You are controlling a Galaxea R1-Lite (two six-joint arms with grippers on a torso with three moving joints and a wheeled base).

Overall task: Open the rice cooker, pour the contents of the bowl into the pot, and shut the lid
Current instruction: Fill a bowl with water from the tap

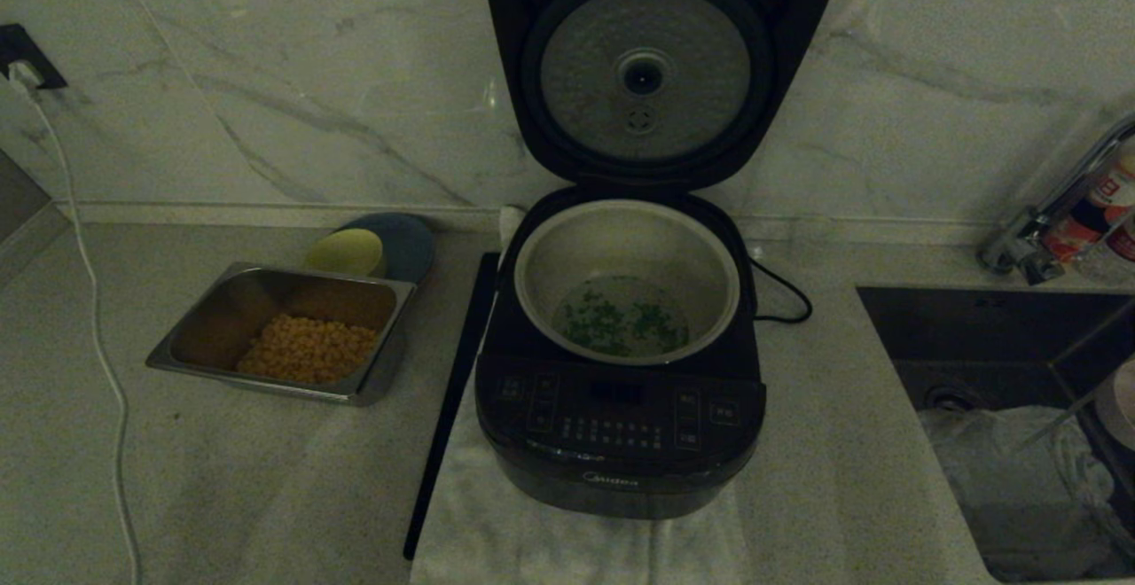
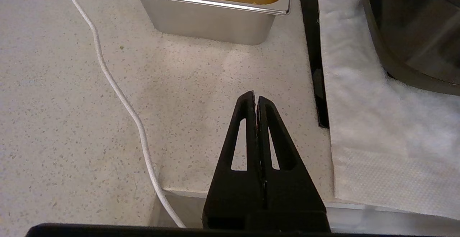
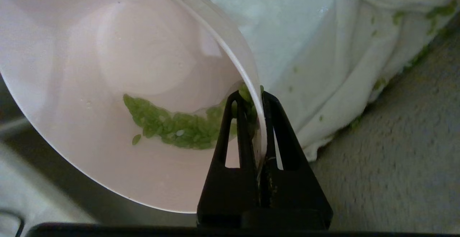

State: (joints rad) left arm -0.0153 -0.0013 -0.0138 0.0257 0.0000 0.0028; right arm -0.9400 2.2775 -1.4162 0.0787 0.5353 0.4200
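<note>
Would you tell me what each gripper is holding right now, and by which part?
The right gripper pinches the bowl by its rim, one finger inside. The left gripper is shut on nothing.

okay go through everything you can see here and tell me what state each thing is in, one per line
rice cooker: open.
lid: raised upright at the back.
pot: seated in the cooker, green bits at the bottom.
bowl: tilted, gripped at its rim, some green bits left inside.
right gripper: shut on the bowl's rim.
left gripper: shut, empty, above the counter.
steel tray: partly filled with yellow kernels.
</note>
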